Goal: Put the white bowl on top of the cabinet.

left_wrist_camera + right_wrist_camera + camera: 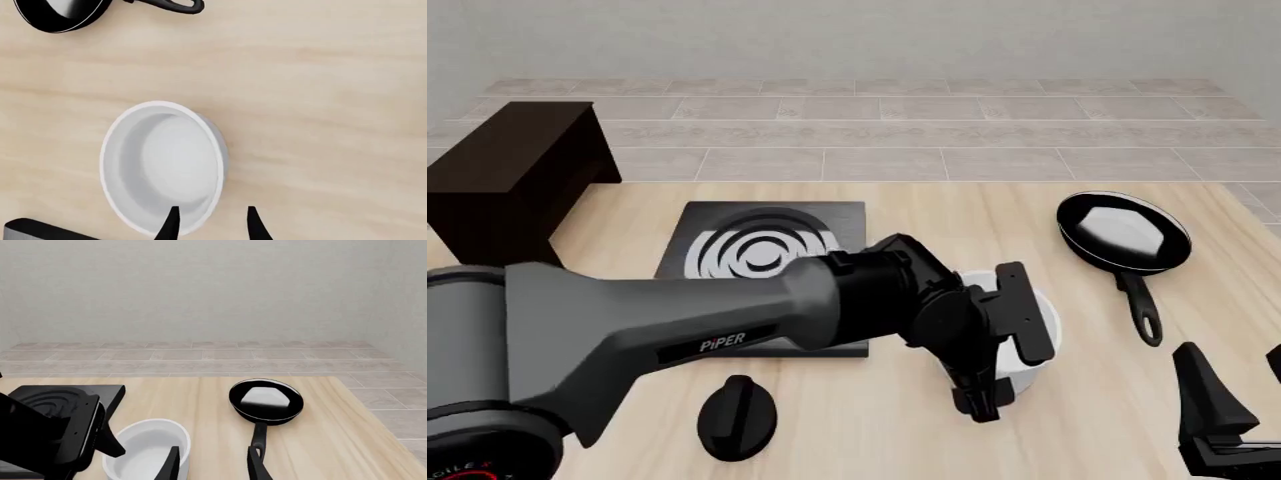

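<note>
Left tool point(994, 385): fingers spread, poised over the bowl point(1030, 330), one fingertip point(170, 225) over its rim, the other outside the wall; contact cannot be confirmed. Bowl stands upright on the table point(961, 440), right of centre, just beside the stove plate point(761, 250) (black, silver rings). Right tool point(1228, 400): at the near right edge, fingers parted, holding nothing. Pan point(1124, 235) far right. Cabinet point(514, 175) at the far left, well apart from the bowl.

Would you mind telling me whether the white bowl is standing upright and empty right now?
Yes, upright and empty: the left wrist view looks straight into the white bowl, showing its full rim and bare white bottom, resting on the table.
</note>
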### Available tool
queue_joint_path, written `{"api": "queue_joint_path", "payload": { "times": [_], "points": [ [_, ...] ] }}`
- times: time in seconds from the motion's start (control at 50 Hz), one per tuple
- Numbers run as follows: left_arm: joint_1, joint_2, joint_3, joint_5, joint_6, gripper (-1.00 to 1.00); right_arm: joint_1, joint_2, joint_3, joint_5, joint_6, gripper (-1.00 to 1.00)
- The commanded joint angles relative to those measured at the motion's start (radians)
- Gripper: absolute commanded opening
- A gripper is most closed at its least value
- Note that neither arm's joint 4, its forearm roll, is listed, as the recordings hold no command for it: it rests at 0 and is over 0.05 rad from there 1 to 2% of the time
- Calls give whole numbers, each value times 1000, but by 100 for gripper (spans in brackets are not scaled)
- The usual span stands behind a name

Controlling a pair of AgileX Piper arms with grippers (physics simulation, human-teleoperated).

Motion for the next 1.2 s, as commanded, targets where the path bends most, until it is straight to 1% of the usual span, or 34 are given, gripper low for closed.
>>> {"api": "queue_joint_path", "payload": {
  "times": [0.02,0.14,0.26,0.4,0.52,0.6,0.82,0.94,1.0,1.02,1.08,1.1,1.12,1.14,1.2],
  "points": [
    [12,27,-18,-3,4,100,0,1,0,-1,0,100],
    [11,46,-31,-3,-5,100,0,0,0,0,0,100],
    [-5,64,-16,-20,-25,100,0,4,0,-4,0,100],
    [8,88,-23,-24,-27,100,0,4,0,-3,0,100],
    [-35,105,-13,-23,-79,100,0,0,0,0,0,100],
    [-42,115,-16,-24,-92,100,0,10,1,-10,0,100],
    [-13,159,-40,-19,-83,100,0,-3,0,4,0,100],
    [6,149,-60,-5,-66,100,0,-4,0,4,0,100],
    [16,145,-66,3,-45,100,0,-2,0,3,0,100],
    [17,142,-66,1,-37,-100,0,-3,0,3,0,100],
    [22,133,-83,13,-20,-100,0,-2,0,3,0,100],
    [40,133,-98,16,-7,-100,0,-3,0,3,0,100],
    [54,131,-103,7,21,-100,0,-3,0,3,0,100],
    [56,128,-104,3,31,-100,0,-3,0,3,0,100],
    [60,128,-128,17,31,-100,0,-2,0,3,0,100]
  ]
}}
